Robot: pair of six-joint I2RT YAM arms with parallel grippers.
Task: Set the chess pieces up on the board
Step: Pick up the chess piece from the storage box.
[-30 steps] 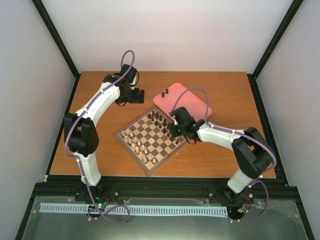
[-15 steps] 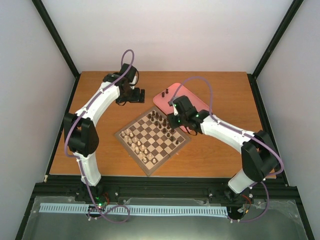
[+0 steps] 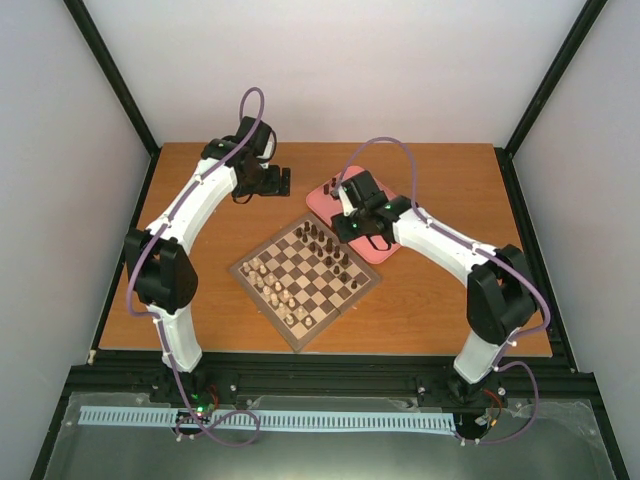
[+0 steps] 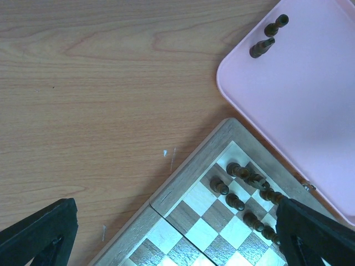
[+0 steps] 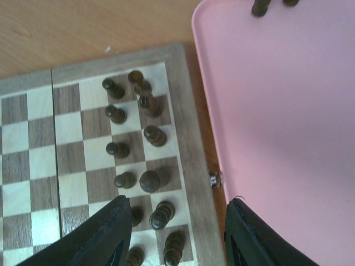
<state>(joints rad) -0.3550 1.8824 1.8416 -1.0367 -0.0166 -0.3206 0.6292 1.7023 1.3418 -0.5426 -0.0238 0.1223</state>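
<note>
While most of the chess pieces point(image 5: 151, 180) stand in 2 ranks along the far-right edge of the board point(image 3: 318, 296), 2 dark pieces point(image 4: 269, 36) are left on the pink tray point(image 5: 288, 111). They stand close together at the tray's far-left corner, well apart from the board. The pale chessmen point(image 3: 272, 287) are lined up along the opposite edge.

The change is in the right gripper point(image 5: 177, 221). 1 second ago it hung over the dark ranks at the board's right side. Now it has swung back over the tray edge nearest the board, its fingers spread with nothing between them. I judge that a placement is finished and the arm is returning for the next piece. The task looks close to done, with 2 fetches left.

The next move calls for reaching on across the tray to that far corner. It must close on 1 slim peg without knocking its neighbour, which stands just beside it.

The left gripper point(image 3: 283, 182) has barely shifted. It hovers over bare table beyond the board's far-left edge, fingers wide apart and holding nothing.
</note>
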